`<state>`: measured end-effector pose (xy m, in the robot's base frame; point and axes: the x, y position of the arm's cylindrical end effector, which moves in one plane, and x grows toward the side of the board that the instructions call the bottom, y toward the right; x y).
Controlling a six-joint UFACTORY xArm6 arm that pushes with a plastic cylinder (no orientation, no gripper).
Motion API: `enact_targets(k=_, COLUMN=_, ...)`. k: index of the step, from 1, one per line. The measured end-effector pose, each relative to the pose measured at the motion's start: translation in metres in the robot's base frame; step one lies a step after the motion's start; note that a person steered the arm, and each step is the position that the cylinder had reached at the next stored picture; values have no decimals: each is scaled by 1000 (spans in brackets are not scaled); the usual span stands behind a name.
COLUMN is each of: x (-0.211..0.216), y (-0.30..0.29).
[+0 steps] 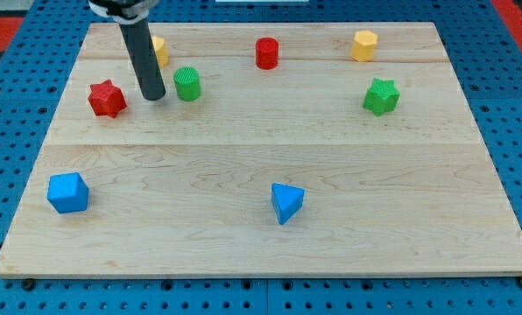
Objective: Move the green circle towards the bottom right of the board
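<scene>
Camera view: my tip bare, holding nothing, just left of green circle near board's top-left corner. Blue triangle sits toward bottom-right; red star left.

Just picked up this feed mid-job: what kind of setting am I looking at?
Probably a lab tabletop rig: a wooden board on a blue perforated base, scattered toy blocks such as the green circle, with my tip just to its left.
</scene>
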<state>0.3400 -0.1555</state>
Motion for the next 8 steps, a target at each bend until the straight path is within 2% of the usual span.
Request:
enact_targets(k=1, x=-41, y=28)
enact_targets(k=3, x=-21, y=88)
enact_targets(k=5, x=-21, y=29)
enact_targets(k=6, x=-3, y=20)
enact_targets(k=7, x=12, y=94)
enact_targets(k=8, x=81, y=88)
